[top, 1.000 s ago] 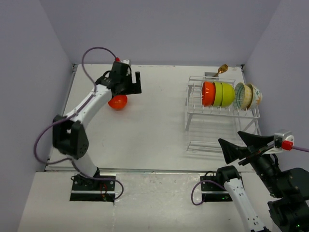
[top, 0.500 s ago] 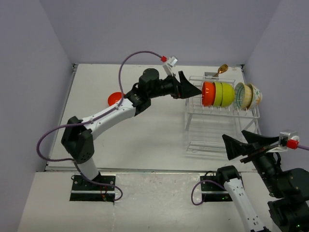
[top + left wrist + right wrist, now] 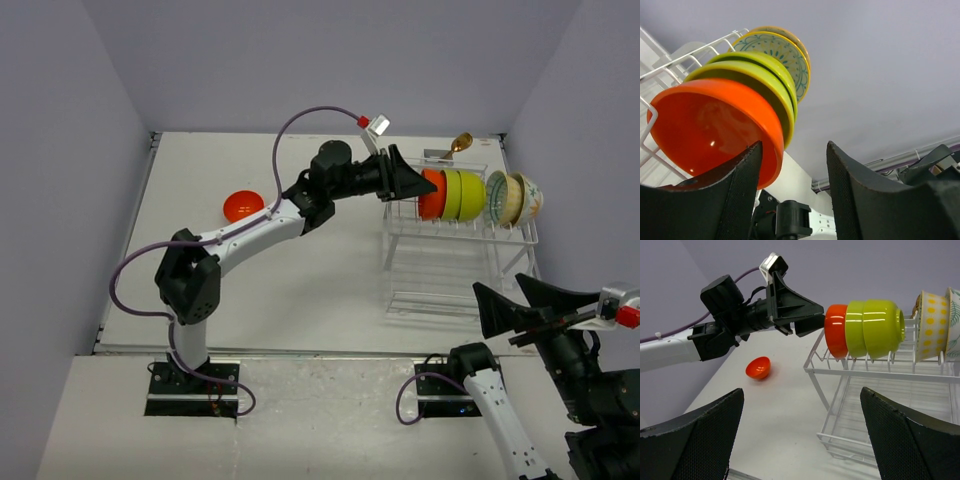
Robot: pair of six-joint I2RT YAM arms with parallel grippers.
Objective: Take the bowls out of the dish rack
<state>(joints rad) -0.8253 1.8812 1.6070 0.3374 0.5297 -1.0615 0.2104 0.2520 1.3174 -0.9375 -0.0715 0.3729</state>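
The white wire dish rack [image 3: 440, 262] stands at the right of the table. On its upper tier an orange-red bowl [image 3: 432, 194], two lime-green bowls [image 3: 462, 195] and patterned cream bowls [image 3: 513, 199] stand on edge in a row. My left gripper [image 3: 418, 185] is open, its fingers straddling the rim of the orange-red bowl [image 3: 710, 132]. Another orange-red bowl [image 3: 243, 206] lies on the table at the left. My right gripper [image 3: 520, 300] is open and empty, raised at the near right, facing the rack [image 3: 855, 405].
A gold spoon [image 3: 460, 143] stands in the cutlery holder at the rack's far corner. The rack's lower tier [image 3: 430, 300] holds nothing visible. Walls close in the table at left, back and right.
My left arm left the orange-red bowl on the table at the left and swung right to the rack; its open fingers now reach the racked orange-red bowl. My right gripper shifted slightly.
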